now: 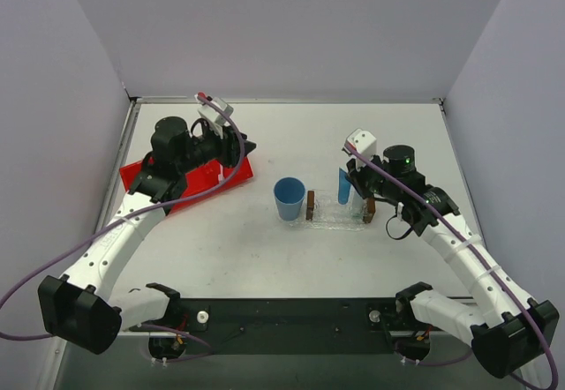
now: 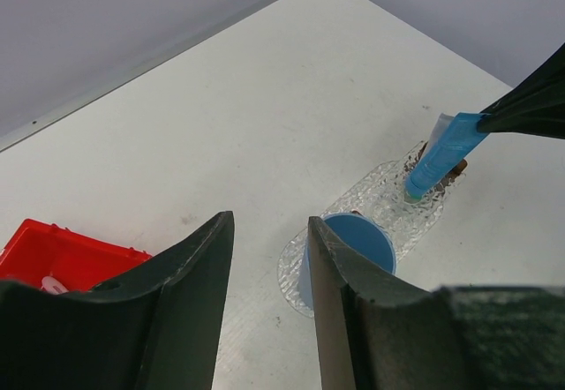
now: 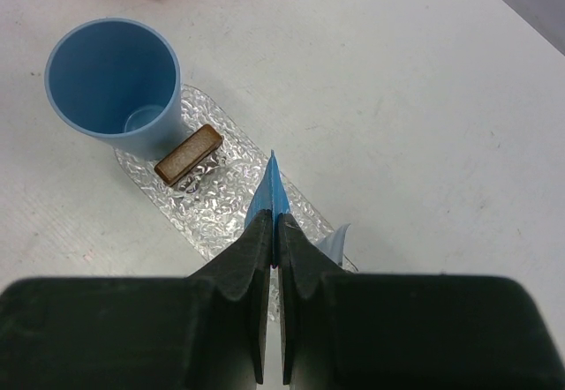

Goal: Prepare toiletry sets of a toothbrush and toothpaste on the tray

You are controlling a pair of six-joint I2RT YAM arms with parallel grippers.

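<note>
My right gripper (image 3: pixel 276 221) (image 1: pixel 351 171) is shut on the flat top end of the bright blue toothpaste (image 3: pixel 270 191) (image 1: pixel 343 185). The tube hangs upright, its cap down on the clear tray (image 1: pixel 335 217) (image 3: pixel 216 218) between two brown blocks (image 3: pixel 188 154). A pale whitish toothpaste (image 3: pixel 334 242) (image 2: pixel 439 128) stands just right of the blue one. My left gripper (image 2: pixel 270 222) (image 1: pixel 247 149) hovers open and empty over the red bin (image 1: pixel 141 176) (image 2: pixel 62 253). A small white piece (image 2: pixel 53 284) lies in the bin; I cannot tell whether it is the toothbrush.
A round blue cup (image 1: pixel 290 198) (image 3: pixel 115 77) (image 2: pixel 357 236) stands upright at the tray's left end, beside one brown block. The red bin sits at the left, mostly under my left arm. Grey walls close in the table on three sides.
</note>
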